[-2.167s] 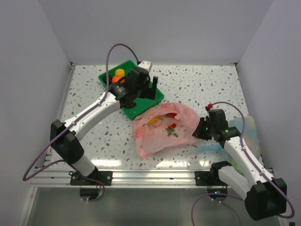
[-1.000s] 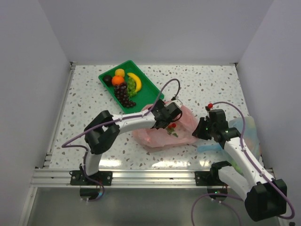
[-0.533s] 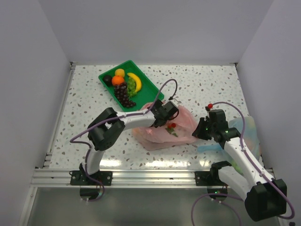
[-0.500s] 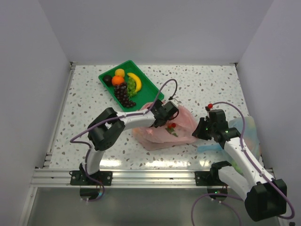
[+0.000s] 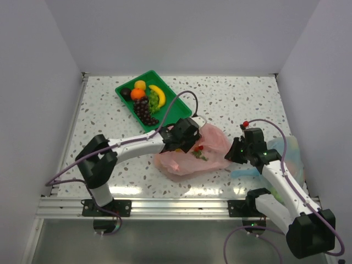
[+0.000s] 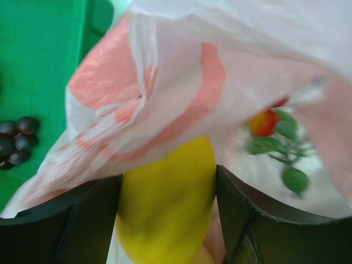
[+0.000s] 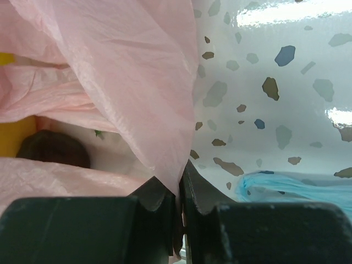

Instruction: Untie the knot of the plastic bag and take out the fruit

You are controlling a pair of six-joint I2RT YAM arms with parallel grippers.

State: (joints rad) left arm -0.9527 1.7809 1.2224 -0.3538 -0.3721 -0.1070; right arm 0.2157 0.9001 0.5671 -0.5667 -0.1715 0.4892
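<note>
Left gripper [image 6: 168, 184] sits inside the plastic bag [image 6: 165, 82] mouth, jaws set wide and bearing on both flanks of the yellow oval fruit [image 6: 165, 220], whose long axis runs along the fingers. A red piece [image 6: 264, 122] lies ahead-right. Right gripper [image 7: 179, 187] pinches the bag's edge, jaws nearly closed.

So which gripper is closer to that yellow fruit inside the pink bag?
Left: the left gripper has the yellow fruit between its fingers. The right gripper pinches the plastic bag at its right edge.
</note>
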